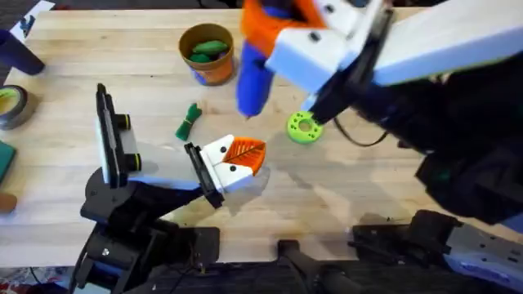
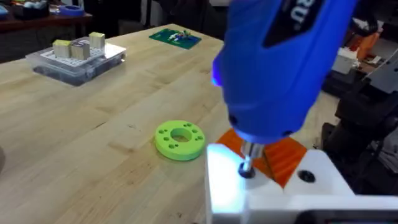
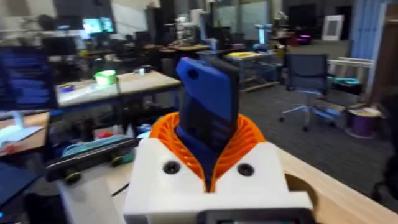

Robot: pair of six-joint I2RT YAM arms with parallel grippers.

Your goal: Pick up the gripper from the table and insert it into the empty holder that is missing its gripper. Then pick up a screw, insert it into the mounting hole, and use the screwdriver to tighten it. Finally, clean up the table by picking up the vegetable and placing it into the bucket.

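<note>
The wooden worktop (image 1: pixel 368 188) is pale. My right fingers (image 3: pixel 211 155) are clamped around the hard, smooth, heavy screwdriver (image 2: pixel 273 68), its thin bit below them on the holder (image 2: pixel 267 193). I hold its fat middle tight; my left fingers are shut.

Soft light from above is shining on my pale table (image 1: pixel 343 188), my right arm (image 1: pixel 409 41) up close is looking big and blurry, and the screwdriver (image 2: pixel 280 62) is glowing blue onto the holder (image 2: pixel 230 180).
</note>
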